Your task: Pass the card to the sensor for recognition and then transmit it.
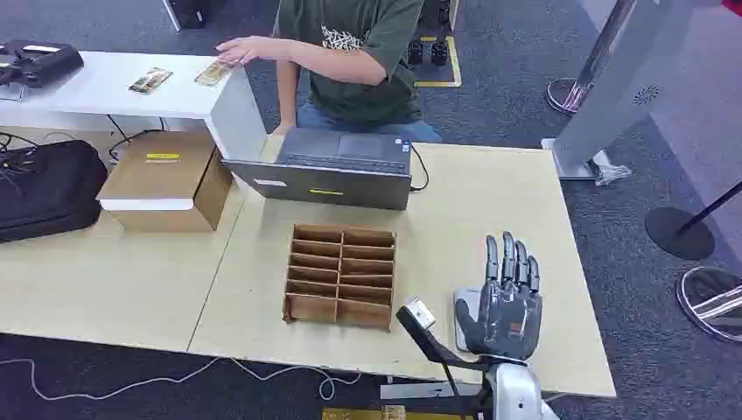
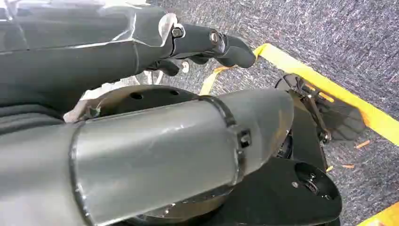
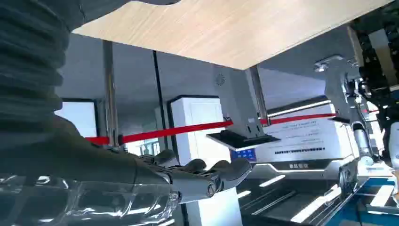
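The right hand (image 1: 506,302) hovers empty over the desk (image 1: 490,201), fingers (image 1: 512,262) straight and slightly apart, so nothing looks started: the cards (image 1: 150,80) lie far beyond the fingertips near a person (left hand (image 2: 207,44) hangs, apparently empty).

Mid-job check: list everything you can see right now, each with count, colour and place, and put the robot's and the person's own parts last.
Table: one, light wood, front.
Divider tray: one, brown, table centre.
Laptop: one, dark grey, behind the tray.
Cardboard box: one, brown, left of the laptop.
Bag: one, black, table's far left.
Sensor: one, flat whitish box, on the table under the right hand.
White counter: one, back left.
Cards: two, yellowish, on the counter.
Person's hand: one, by the second card.
Right hand: grey, flat over the table, empty.
Left hand: dark, over carpet.
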Controlling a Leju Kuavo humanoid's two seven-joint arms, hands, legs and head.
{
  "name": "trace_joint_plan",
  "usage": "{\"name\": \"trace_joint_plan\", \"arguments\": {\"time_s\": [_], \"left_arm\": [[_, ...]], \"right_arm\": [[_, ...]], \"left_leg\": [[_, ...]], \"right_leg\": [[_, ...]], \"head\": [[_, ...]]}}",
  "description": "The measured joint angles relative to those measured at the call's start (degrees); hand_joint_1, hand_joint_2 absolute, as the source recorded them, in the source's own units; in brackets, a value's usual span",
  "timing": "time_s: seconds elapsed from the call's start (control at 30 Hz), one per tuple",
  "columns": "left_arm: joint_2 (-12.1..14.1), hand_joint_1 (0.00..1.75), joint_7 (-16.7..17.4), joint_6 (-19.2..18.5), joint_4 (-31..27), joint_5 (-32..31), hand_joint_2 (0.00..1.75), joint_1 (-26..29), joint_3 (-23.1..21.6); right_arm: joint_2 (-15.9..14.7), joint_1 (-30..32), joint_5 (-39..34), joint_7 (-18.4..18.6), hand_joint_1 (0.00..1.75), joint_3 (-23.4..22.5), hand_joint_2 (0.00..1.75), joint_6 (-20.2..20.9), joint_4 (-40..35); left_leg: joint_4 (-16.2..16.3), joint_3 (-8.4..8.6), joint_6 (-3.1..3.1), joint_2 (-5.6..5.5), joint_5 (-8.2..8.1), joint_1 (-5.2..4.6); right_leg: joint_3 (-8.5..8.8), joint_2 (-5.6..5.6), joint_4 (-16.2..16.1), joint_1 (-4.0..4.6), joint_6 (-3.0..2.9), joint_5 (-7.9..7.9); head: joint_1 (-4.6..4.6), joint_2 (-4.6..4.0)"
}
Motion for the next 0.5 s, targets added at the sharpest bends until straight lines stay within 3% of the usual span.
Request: {"name": "trace_joint_plan", "arguments": {"time_s": [0.27,0.5], "left_arm": [[0.0,0.0,0.0,-0.2,0.0,0.1,0.0,0.0,0.4],[0.0,0.0,0.0,-0.7,0.0,0.1,0.0,0.0,1.1]], "right_arm": [[-2.2,-0.3,0.0,0.0,0.0,-1.3,1.75,5.5,-1.1],[-2.7,-0.2,0.0,0.0,0.0,-1.8,1.75,14.3,-1.3]], "left_leg": [[0.0,0.0,0.0,0.0,0.0,-0.01],[0.0,0.01,0.0,0.0,0.0,0.0]], "right_leg": [[0.01,0.0,0.0,0.0,0.0,0.0],[0.0,0.0,0.0,0.0,0.0,0.0]], "head": [[0.02,0.0],[0.0,0.0]]}}
